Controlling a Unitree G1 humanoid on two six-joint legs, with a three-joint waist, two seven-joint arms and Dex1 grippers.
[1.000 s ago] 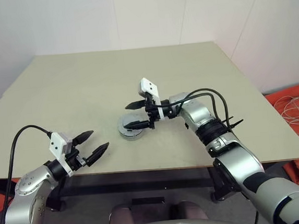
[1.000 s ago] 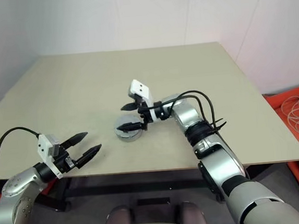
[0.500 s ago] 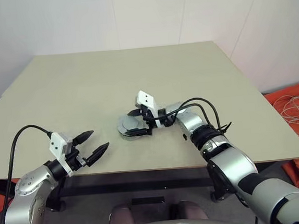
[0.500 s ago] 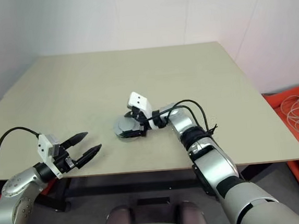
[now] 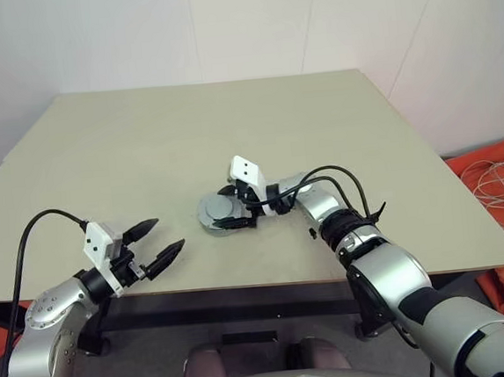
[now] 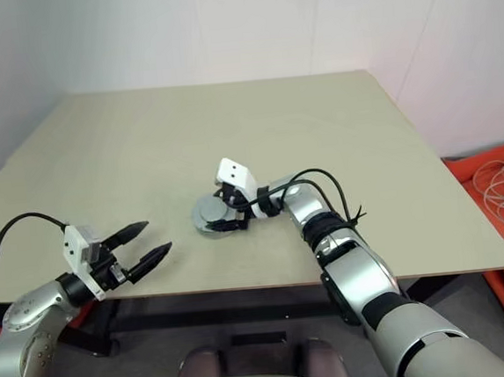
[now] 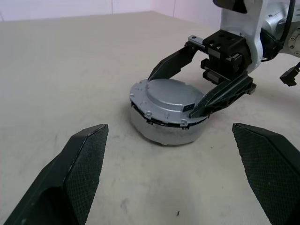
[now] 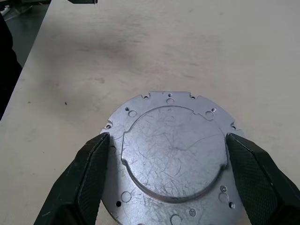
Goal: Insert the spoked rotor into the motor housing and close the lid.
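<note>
— While the head views gave a small grey disc near the table's (image 5: 98, 149) middle, what did the wrist cameras add?
— The lid (image 8: 171, 157) sat on the motor housing (image 7: 161, 132), scratched, with screw holes.
— And the arms?
— The right gripper (image 5: 234, 207) reached leftward, jaws apart, a finger (image 8: 91, 176) at the lid's one o'clock, the other at six. The left gripper (image 5: 155, 245), at seven o'clock from the stack, hung open.

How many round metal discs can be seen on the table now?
1: a round grey metal unit stands near the table's middle, between the right gripper's open fingers. Parts inside or beneath it may be hidden.
</note>
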